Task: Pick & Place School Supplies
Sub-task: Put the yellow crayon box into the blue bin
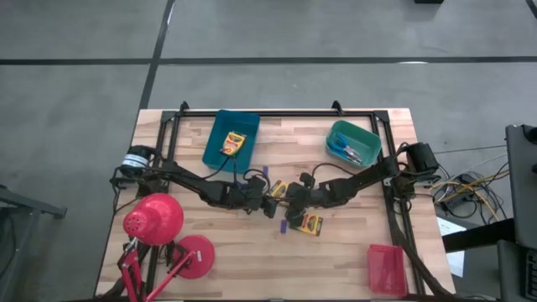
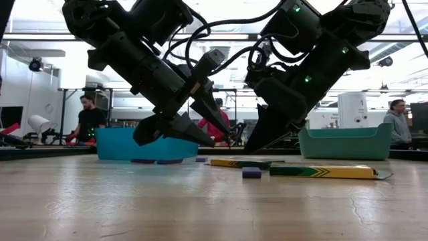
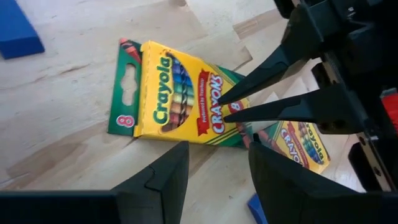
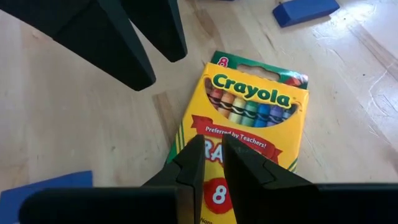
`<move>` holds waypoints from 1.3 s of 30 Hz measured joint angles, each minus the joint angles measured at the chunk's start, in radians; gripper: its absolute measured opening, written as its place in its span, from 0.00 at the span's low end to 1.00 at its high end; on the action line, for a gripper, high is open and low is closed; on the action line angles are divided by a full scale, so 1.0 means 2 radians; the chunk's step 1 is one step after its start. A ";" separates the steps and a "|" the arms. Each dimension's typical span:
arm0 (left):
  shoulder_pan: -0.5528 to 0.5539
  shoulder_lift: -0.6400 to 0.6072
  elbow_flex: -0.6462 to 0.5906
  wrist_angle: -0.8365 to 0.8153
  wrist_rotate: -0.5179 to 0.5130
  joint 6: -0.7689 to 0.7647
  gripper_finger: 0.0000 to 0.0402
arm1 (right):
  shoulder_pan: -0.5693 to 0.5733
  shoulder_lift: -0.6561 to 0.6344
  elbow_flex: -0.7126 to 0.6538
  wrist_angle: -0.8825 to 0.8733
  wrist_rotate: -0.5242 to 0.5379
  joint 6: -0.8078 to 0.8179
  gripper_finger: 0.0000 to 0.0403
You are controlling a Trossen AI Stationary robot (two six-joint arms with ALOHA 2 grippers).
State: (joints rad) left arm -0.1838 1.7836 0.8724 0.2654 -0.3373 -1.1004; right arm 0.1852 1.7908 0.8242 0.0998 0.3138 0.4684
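While both arms reach toward the middle of the wooden table (image 1: pixel 352 252), we see a flat yellow crayon box (image 1: pixel 276 189) lying between the two grippers, its long axis on a diagonal, neither along nor across the table. In the left wrist view its green hang tab (image 3: pixel 124 93) points away from the right arm. A second crayon box (image 1: pixel 310 223) lies flat just nearer the front edge, also on a slant, and a small purple stick (image 1: pixel 284 227) sits beside it.

Our left gripper (image 3: pixel 214 174) hovers just short of the middle box with its fingers spread and nothing between them. Our right gripper (image 4: pixel 211 163) comes from the opposite side, its fingers drawn close with only a narrow gap, tips over the box's red banner; we cannot tell whether they touch the box.

At the back, the blue tray (image 1: pixel 220 126) holds a third crayon box (image 1: pixel 232 143), lying lengthwise along the tray. The teal tray (image 1: pixel 367 137) holds blue-handled scissors (image 1: pixel 346 151). The red tray (image 1: pixel 388 268) sits at the front right corner, and a red desk lamp (image 1: pixel 154 219) stands at the front left.
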 joint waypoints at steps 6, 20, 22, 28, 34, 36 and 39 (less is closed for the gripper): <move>0.000 0.000 0.004 0.002 0.000 0.006 0.43 | -0.001 0.000 -0.010 0.027 0.000 -0.007 0.13; 0.000 -0.011 0.009 0.001 0.000 0.040 0.43 | -0.009 0.000 -0.025 0.037 0.015 -0.011 0.13; 0.000 -0.018 0.009 0.001 0.000 0.046 0.43 | -0.012 0.000 -0.026 0.038 0.015 -0.012 0.13; 0.000 -0.032 0.006 0.001 -0.006 0.063 0.43 | -0.015 -0.001 -0.030 0.059 0.014 -0.021 0.13; 0.000 -0.035 0.005 -0.005 -0.020 0.068 0.43 | -0.014 -0.001 -0.031 0.119 0.014 -0.066 0.13; 0.000 -0.035 0.003 -0.019 -0.022 0.068 0.43 | -0.013 -0.001 -0.031 0.143 0.014 -0.075 0.13; 0.000 -0.035 0.003 -0.038 -0.027 0.069 0.43 | -0.013 -0.001 -0.031 0.161 0.016 -0.082 0.13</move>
State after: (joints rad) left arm -0.1837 1.7130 0.8783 0.1886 -0.3911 -0.9618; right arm 0.1589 1.7889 0.7624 0.4218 0.3459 0.3043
